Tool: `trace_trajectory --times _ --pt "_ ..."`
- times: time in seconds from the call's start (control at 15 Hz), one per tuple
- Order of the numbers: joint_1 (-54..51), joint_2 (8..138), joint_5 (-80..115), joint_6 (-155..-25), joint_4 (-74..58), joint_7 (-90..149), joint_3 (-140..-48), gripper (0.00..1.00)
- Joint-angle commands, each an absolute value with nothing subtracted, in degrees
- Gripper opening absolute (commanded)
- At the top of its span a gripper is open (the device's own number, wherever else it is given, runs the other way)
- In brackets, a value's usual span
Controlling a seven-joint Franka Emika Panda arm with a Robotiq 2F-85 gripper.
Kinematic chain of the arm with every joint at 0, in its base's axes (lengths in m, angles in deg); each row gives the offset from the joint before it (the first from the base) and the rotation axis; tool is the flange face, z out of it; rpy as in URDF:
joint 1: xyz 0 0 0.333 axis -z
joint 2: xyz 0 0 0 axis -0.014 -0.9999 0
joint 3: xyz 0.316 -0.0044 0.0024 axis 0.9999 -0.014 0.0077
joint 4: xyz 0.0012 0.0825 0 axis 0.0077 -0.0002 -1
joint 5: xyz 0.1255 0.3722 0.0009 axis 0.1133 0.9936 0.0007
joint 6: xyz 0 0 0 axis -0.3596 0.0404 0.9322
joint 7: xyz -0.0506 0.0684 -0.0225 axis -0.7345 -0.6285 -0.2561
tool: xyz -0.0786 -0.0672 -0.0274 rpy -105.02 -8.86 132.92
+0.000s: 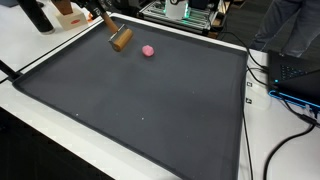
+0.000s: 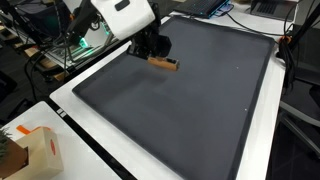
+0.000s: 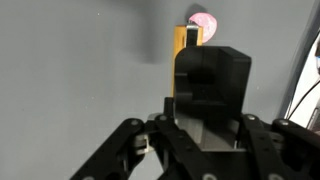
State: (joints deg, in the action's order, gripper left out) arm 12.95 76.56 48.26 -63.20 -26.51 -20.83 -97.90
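Observation:
My gripper (image 3: 190, 38) is shut on a small tan wooden object (image 3: 181, 50), which hangs well above the dark mat (image 3: 70, 80). In both exterior views the object (image 1: 121, 40) (image 2: 164, 64) (image 1: 113, 30) sticks out below the fingers near the mat's far edge, and the gripper (image 2: 157, 56) tilts over it. A pink ball (image 1: 148, 50) lies on the mat a short way from the object. In the wrist view the ball (image 3: 207, 20) peeks out just beyond the object's end. The gripper body hides the object's lower part.
The dark mat (image 1: 140, 110) covers most of a white table (image 1: 285, 140). A cardboard box (image 2: 32, 152) stands at a table corner. Cables (image 1: 290, 95) run along one side. Lit equipment (image 1: 185, 12) stands beyond the mat's far edge.

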Motion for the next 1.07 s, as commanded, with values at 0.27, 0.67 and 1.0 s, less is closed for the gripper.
trace_trajectory --times 0.27,0.67,1.0 --pt "7.19 83.30 36.47 -69.29 -30.66 -8.12 -95.09 0.23" --pt "2.66 88.38 30.27 -75.83 -36.08 5.09 -92.18 0.23" --pt "1.08 88.10 29.32 -76.11 -35.97 9.77 -91.08 0.48"
